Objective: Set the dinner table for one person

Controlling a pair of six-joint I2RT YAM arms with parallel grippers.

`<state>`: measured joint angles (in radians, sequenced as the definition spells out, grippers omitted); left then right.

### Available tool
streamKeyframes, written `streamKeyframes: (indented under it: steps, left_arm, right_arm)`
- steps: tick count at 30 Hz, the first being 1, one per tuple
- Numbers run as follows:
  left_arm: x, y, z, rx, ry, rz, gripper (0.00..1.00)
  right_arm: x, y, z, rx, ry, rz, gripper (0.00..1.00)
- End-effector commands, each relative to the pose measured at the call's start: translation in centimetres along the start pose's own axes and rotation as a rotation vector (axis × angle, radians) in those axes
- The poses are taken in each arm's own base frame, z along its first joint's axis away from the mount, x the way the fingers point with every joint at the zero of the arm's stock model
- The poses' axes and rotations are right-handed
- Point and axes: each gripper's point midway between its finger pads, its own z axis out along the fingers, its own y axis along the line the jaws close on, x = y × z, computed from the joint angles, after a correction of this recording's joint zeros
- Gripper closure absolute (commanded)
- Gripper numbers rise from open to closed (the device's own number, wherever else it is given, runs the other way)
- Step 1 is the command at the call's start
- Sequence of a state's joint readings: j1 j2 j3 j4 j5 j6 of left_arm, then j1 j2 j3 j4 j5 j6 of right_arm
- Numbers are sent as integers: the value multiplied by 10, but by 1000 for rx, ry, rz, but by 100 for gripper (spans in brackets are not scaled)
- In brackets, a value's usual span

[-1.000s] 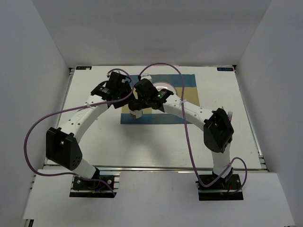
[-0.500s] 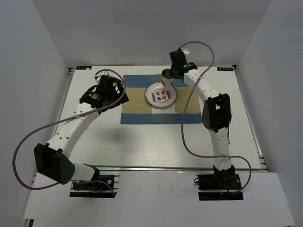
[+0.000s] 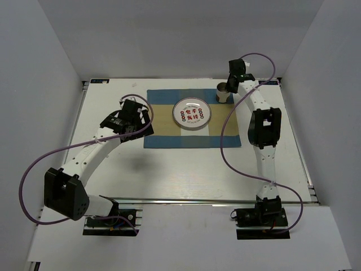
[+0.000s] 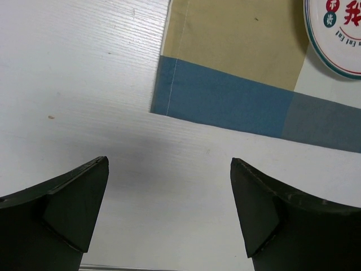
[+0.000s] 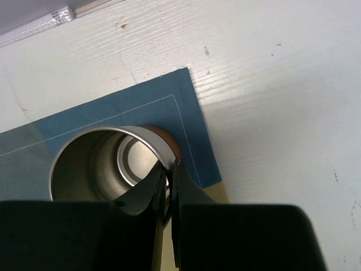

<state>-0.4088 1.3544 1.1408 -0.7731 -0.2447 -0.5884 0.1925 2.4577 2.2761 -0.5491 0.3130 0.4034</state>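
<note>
Steel is what the right gripper has between its fingers: they are pressed almost together on the near wall of an open metal cup, one finger inside the rim and one outside. The gripper's black body fills the lower part of the wrist view and hides the cup's near side. A brownish patch shows just past the far rim, with a pale strip of the outer wall between. Below the cup lies the blue corner of a checked placemat. Whether the cup's base touches the cloth cannot be told. Beyond and to the right of this gripper is the white bench, with a metal rail cut off at the frame's upper left.

The left gripper is spread wide, nothing between its dark fingers, over bare bench. Just ahead of it sits a placemat corner, a blue band with tan beyond. Further ahead and to its right is a white plate with red characters, mostly cropped in the wrist view. From above, the plate lies on the placemat between the two grippers.
</note>
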Motion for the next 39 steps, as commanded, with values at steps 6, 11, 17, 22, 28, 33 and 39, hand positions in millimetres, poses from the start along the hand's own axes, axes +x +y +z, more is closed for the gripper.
streamKeyframes:
  steps: [6, 11, 17, 22, 28, 33, 39]
  left_arm:
    - [1, -10, 0, 65, -3, 15, 2]
    - [4, -8, 0, 59, 9, 23, 2]
    - [-5, 4, -20, 10, -12, 49, 2]
    - [0, 33, -35, -69, -62, 61, 2]
    - [23, 43, -30, -63, -41, 49, 2]
    - [31, 43, -22, -49, -21, 96, 2]
    - [32, 40, -23, -19, -22, 116, 2]
  right_arm:
    - [-36, 14, 0, -111, -85, 9, 100]
    - [-54, 14, -22, -128, -114, 25, 19]
    - [-92, -32, -95, -104, -150, 81, 11]
    - [-34, -98, -174, -41, -68, 145, 11]
    - [84, -157, -209, -13, -18, 327, 11]
    - [145, -181, -209, 51, 47, 371, 11]
    - [180, -197, -197, 122, 117, 311, 14]
